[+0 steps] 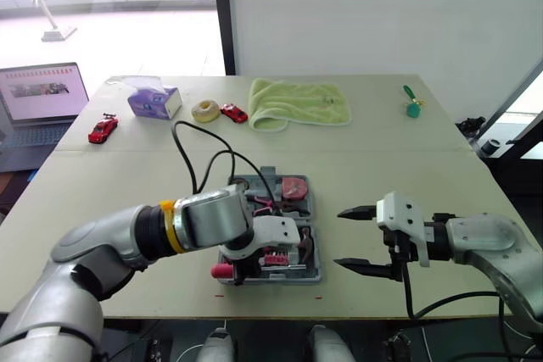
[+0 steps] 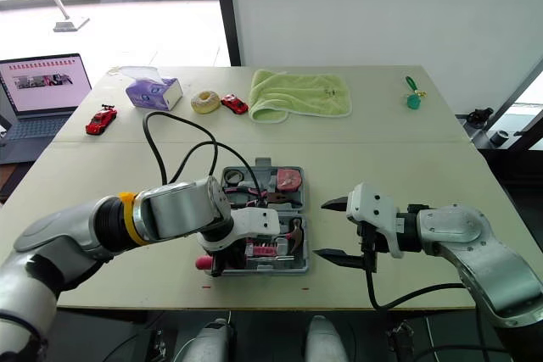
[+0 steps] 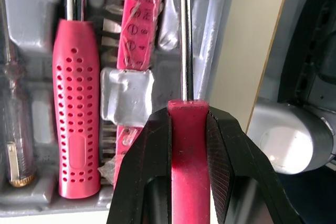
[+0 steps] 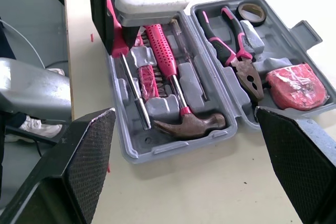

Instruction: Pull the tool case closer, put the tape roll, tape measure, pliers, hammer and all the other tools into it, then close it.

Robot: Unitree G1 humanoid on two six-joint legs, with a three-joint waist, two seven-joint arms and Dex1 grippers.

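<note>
Red screwdriver (image 3: 188, 135) clenched in my left gripper (image 3: 188, 115), its shaft lying along the near-edge slot of the tool case (image 4: 137, 156); my right gripper (image 1: 338, 238) hangs spread open just beside the case.

Grey tool case (image 4: 157, 149) open flat; hammer (image 4: 181, 103), pliers (image 4: 239, 56), tape roll (image 4: 251, 12), tape measure (image 4: 295, 87) inside; screwdriver (image 3: 188, 145) along near edge.

Embossed marks, some circled and some shaped like digits, are seen on the red bit strip (image 3: 139, 35) in the tool case (image 3: 31, 3), but none can be made out for certain. Rows of lettering are shown on the laptop screen (image 1: 42, 91), too small to be read. Print on the purple tissue box (image 1: 153, 101) cannot be read either.
</note>
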